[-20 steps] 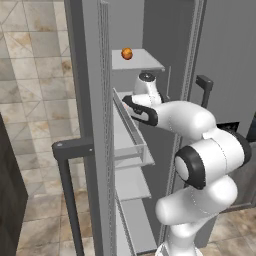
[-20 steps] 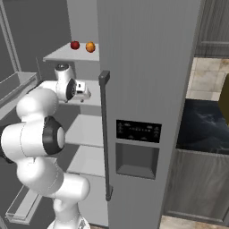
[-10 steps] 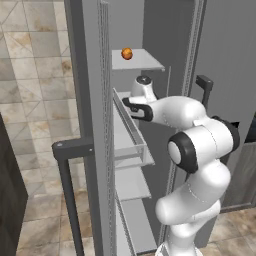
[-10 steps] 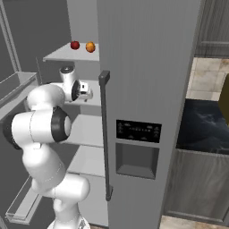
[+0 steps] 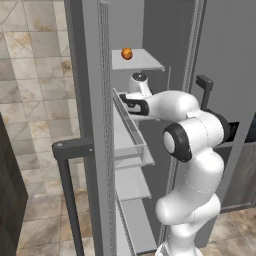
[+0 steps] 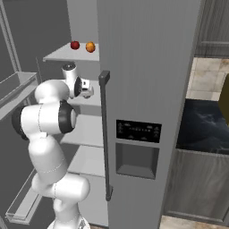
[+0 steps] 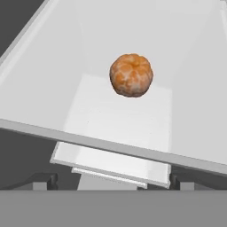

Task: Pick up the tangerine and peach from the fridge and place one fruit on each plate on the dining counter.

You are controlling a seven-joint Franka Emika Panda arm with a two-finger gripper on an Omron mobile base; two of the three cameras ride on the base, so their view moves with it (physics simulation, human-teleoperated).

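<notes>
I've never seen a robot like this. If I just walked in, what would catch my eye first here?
Probably the big white arm reaching into the open fridge, its hand up by the shelves. Next, the bright fruit on the top shelf: an orange tangerine beside a dark red apple. From the hand's own camera, that tangerine sits alone on the pale shelf, straight ahead of the dark finger tips.

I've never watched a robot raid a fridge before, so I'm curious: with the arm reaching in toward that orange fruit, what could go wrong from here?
Three things, as guesses. The tangerine is round and sits loose on its shelf, so a nudge from the gripper might roll it away. The dark red apple lies close beside the orange fruit, so it could be bumped. The arm passes close to the clear door bin and might knock it.
</notes>
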